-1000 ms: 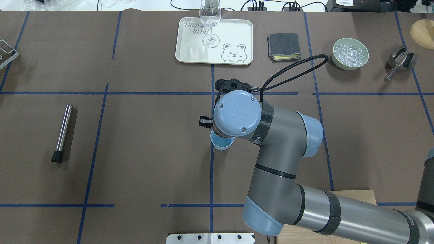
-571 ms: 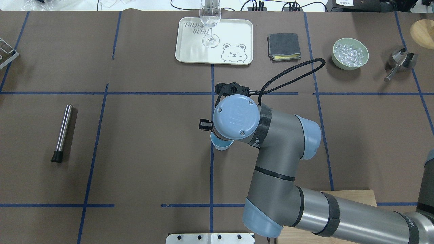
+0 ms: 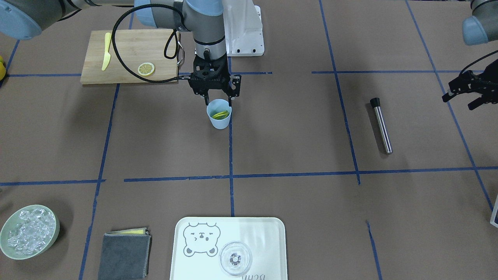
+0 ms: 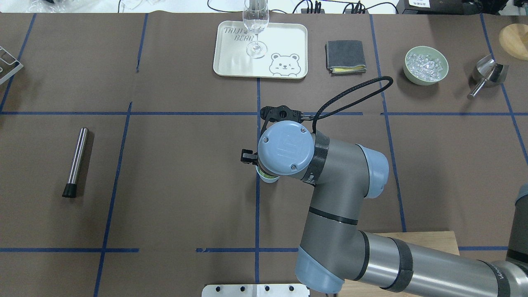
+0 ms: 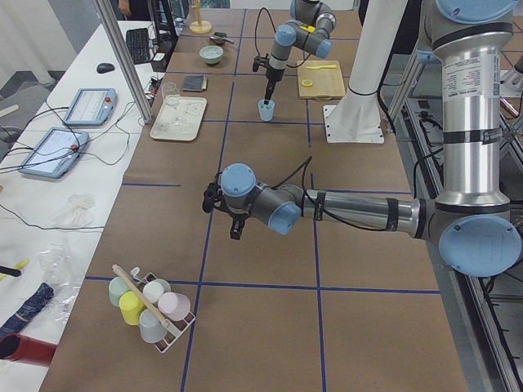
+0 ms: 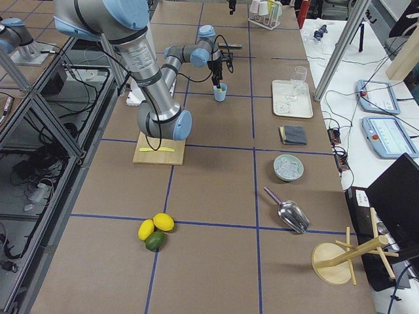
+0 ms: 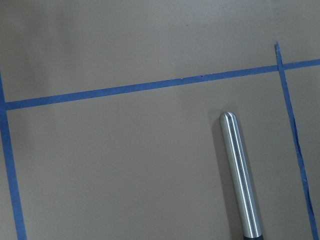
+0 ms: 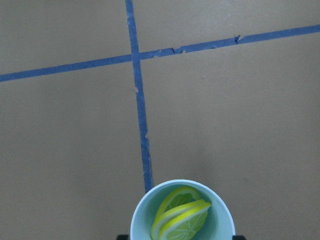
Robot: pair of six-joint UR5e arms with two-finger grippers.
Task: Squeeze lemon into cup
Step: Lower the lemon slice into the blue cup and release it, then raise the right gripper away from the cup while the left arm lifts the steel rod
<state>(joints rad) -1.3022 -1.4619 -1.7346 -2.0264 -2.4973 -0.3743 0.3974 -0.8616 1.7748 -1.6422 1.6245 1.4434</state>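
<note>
Yellow lemon point(image 8: 182, 218) tilted edgewise inside upright cup point(image 8: 223, 212)

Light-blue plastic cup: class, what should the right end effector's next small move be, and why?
Probably lift the right end effector straight up. The thin yellow lemon slice already lies folded inside the small light-blue plastic cup, and the open jaws straddle its rim holding nothing; a vertical exit avoids tipping it.
</note>
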